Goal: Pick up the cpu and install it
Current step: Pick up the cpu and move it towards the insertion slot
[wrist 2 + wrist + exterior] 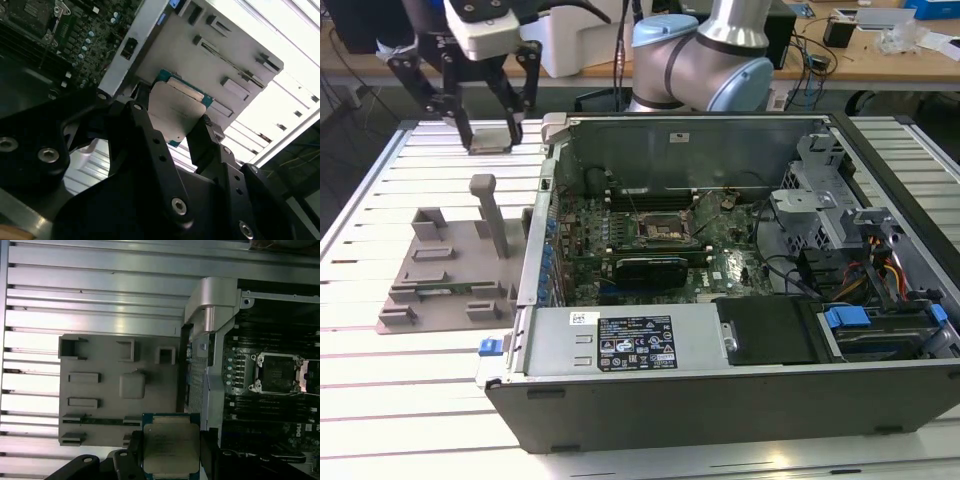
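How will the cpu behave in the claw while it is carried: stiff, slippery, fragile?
The cpu looks flat and metal-topped, so probably stiff and light. The claw pinches only its thin edges, so it could slip if bumped.

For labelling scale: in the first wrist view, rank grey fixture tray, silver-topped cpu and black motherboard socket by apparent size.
grey plastic fixture tray
silver-topped square cpu
black metal-framed socket
Cpu is nearer the camera; last two unsure.

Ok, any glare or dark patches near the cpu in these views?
Second wrist view: the table beyond the cpu is blown out white. First wrist view: bright bands glare on the table slats, the motherboard sits dim. Exterior view: even light.
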`<state>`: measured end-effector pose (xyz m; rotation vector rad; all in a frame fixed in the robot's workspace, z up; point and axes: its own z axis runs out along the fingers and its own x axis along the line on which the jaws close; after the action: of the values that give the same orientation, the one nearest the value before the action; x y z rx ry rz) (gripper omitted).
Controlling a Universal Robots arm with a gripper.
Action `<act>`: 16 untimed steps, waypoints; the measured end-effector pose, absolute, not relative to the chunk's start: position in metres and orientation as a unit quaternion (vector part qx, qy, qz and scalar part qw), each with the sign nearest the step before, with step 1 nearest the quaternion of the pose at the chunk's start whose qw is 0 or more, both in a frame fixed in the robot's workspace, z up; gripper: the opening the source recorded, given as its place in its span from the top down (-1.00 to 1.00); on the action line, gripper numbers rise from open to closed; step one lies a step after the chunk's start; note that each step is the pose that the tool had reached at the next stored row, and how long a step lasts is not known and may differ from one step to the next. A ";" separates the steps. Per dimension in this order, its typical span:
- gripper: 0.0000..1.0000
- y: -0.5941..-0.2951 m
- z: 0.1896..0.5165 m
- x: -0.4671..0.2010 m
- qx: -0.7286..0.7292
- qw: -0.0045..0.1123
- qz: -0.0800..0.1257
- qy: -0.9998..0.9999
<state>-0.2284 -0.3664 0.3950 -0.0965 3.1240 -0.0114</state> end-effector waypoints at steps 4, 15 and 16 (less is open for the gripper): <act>-0.08 -0.366 0.394 -0.210 -0.031 0.007 -0.004 0.999; -0.08 -0.356 0.381 -0.156 -0.025 0.003 -0.004 1.000; -0.08 -0.355 0.379 -0.152 -0.024 0.003 -0.003 1.000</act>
<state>-0.1523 -0.3551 0.3788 -0.0760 3.1353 -0.0109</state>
